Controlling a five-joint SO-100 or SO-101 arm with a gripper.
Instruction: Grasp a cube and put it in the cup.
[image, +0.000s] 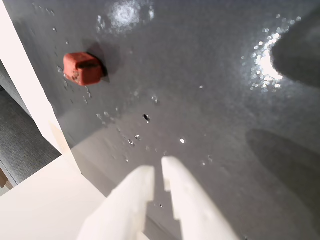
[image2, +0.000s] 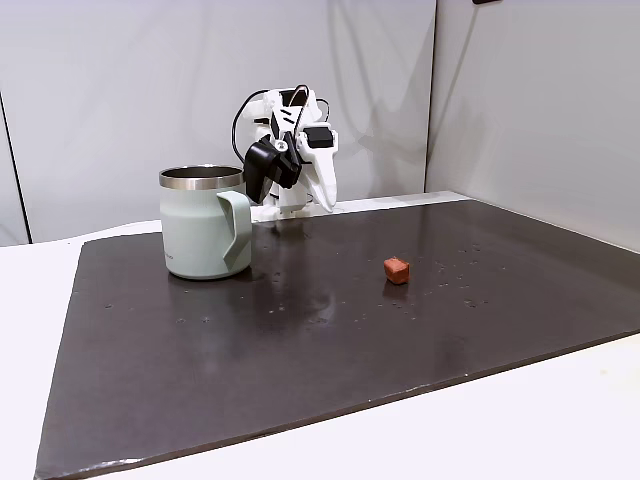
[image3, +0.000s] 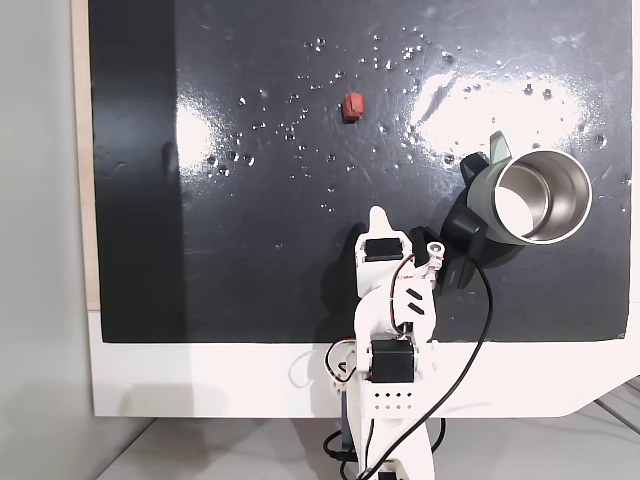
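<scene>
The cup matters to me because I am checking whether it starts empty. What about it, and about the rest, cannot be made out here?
- Cup: its wall hides the inside in the side-on fixed view; from above, glare on the steel blurs the bottom.
- Cube: its far sides face away; too small for surface detail elsewhere.
- Gripper: the lower edge of the wrist view cuts off the base of its fingers.

Under me lies a dark glossy mat (image2: 300, 350), speckled with small droplets (image: 131, 141) and glare, spread over a white table (image2: 520, 430) whose edge shows past the mat, with pale grey wall panels (image2: 120, 90) standing behind it.
</scene>
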